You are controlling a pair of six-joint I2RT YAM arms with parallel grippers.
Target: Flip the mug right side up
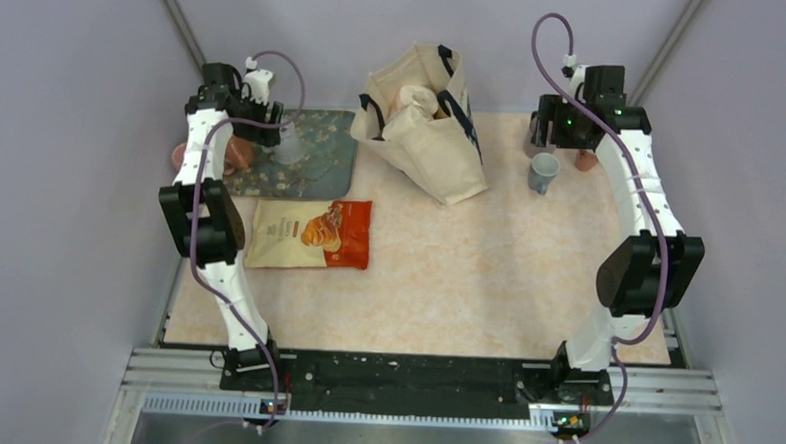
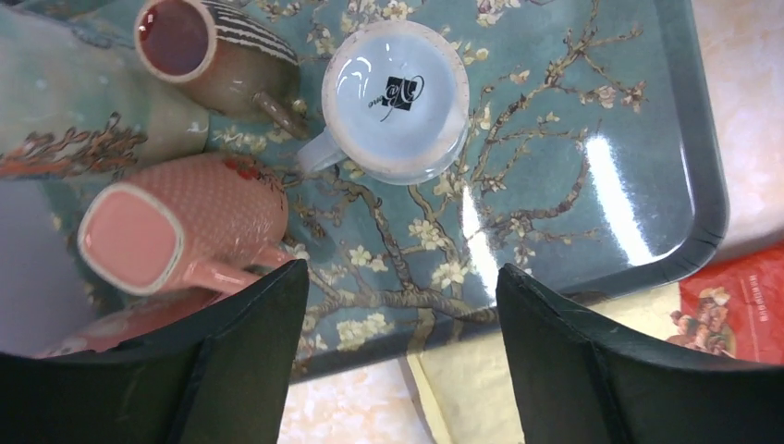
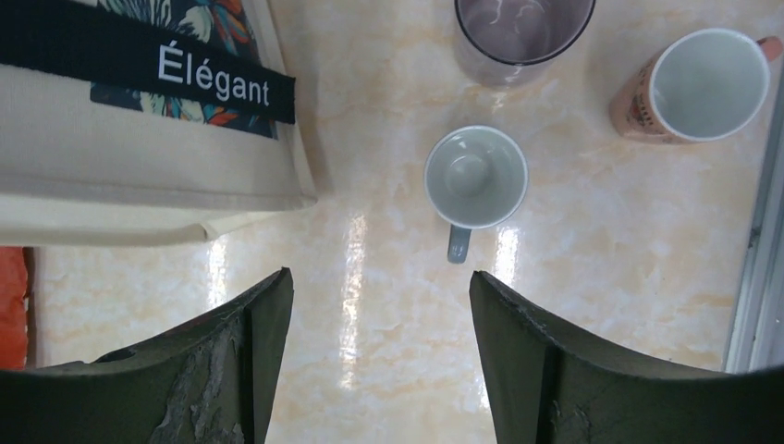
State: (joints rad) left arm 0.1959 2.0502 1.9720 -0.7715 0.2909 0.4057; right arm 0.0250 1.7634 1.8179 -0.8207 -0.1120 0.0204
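A white mug stands upside down on the blossom-patterned tray, its base with a black maker's mark facing up and its handle pointing lower left. My left gripper hovers open above the tray, with nothing between its fingers. From above, that mug sits just beside the left gripper. At the far right a grey-blue mug stands upright on the table, mouth up. My right gripper is open above the table near that mug and holds nothing.
A brown striped mug and a pink mug lie on their sides on the tray. A dark tumbler and an orange mug stand beyond the grey-blue mug. A canvas tote is at the back centre, a snack bag at front left.
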